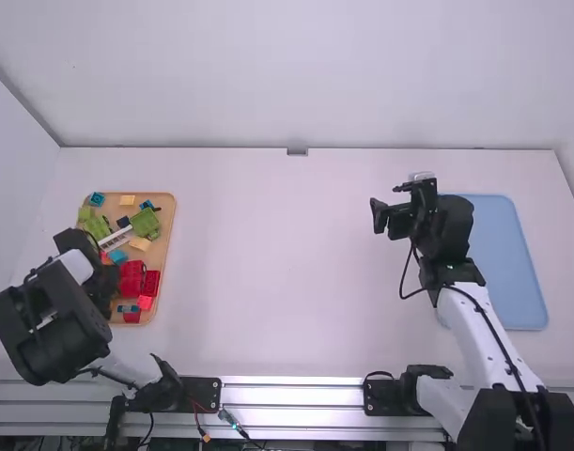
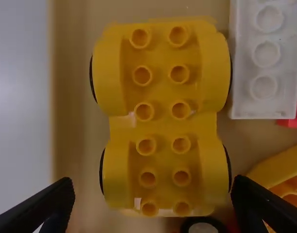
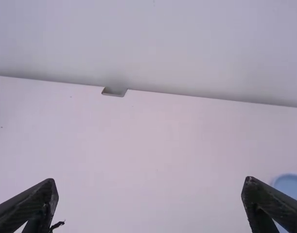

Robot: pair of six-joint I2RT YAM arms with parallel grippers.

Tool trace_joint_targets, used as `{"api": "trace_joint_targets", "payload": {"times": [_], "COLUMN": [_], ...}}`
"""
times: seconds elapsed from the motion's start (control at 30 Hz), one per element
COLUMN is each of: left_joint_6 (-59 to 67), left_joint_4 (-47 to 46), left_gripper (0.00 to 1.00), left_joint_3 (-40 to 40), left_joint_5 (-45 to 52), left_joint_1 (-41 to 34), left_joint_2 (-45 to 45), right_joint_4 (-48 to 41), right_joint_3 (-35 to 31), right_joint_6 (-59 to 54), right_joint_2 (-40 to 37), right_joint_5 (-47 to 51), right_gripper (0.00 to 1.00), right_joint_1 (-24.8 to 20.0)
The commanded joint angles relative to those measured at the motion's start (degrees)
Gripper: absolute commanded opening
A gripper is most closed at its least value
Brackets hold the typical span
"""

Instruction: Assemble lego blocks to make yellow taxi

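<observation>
Left wrist view: yellow wheeled base (image 2: 163, 127), likely light, stiff, slick; best squeezed across its long sides, clear of wheels. It lies in wooden tray (image 2: 73, 121), between left gripper's (image 2: 153, 181) spread fingers; contact unclear. Right wrist view: right gripper's (image 3: 149, 180) fingers apart, empty. High view: tray left on surface (image 1: 287, 272).

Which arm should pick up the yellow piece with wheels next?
Probably the left: its open gripper is right over that yellow piece in the tan tray. The right gripper is across the table, near the blue tray.
</observation>
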Motion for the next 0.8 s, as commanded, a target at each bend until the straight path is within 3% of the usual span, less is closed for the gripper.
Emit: {"api": "trace_joint_targets", "payload": {"times": [0.0, 0.23, 0.4, 0.47, 0.6, 0.73, 0.77], "left_joint_6": [2.4, 3.1, 3.1, 3.1, 3.1, 3.1, 3.1], "left_joint_4": [1.2, 4.9, 5.3, 5.7, 5.9, 6.2, 6.3], "left_gripper": [0.87, 0.87, 0.77, 0.67, 0.60, 0.60, 0.66], "left_joint_3": [-1.5, -3.7, -4.3, -4.3, -4.3, -4.3, -4.2], "left_joint_5": [-0.7, -1.6, -3.6, -3.7, -3.7, -3.8, -3.8], "left_joint_1": [0.2, 0.2, 0.2, 0.2, 0.2, 0.2, 0.2], "left_joint_2": [0.1, 0.1, 0.3, 0.7, 1.1, 1.1, 1.1], "right_joint_4": [-0.2, -0.2, -0.2, -0.2, -0.2, -0.2, -0.2], "right_joint_3": [2.3, 2.3, 2.3, 2.3, 2.3, 2.3, 2.3], "right_joint_6": [0.2, 0.2, 0.2, 0.2, 0.2, 0.2, 0.2], "right_joint_2": [0.4, 0.4, 0.4, 0.4, 0.4, 0.4, 0.4], "right_joint_5": [-0.3, -0.3, -0.4, -0.4, -0.4, -0.4, -0.4], "right_gripper": [0.99, 0.99, 0.99, 0.99, 0.99, 0.99, 0.99], "right_joint_1": [-0.2, -0.2, -0.2, -0.2, -0.2, -0.2, -0.2]}}
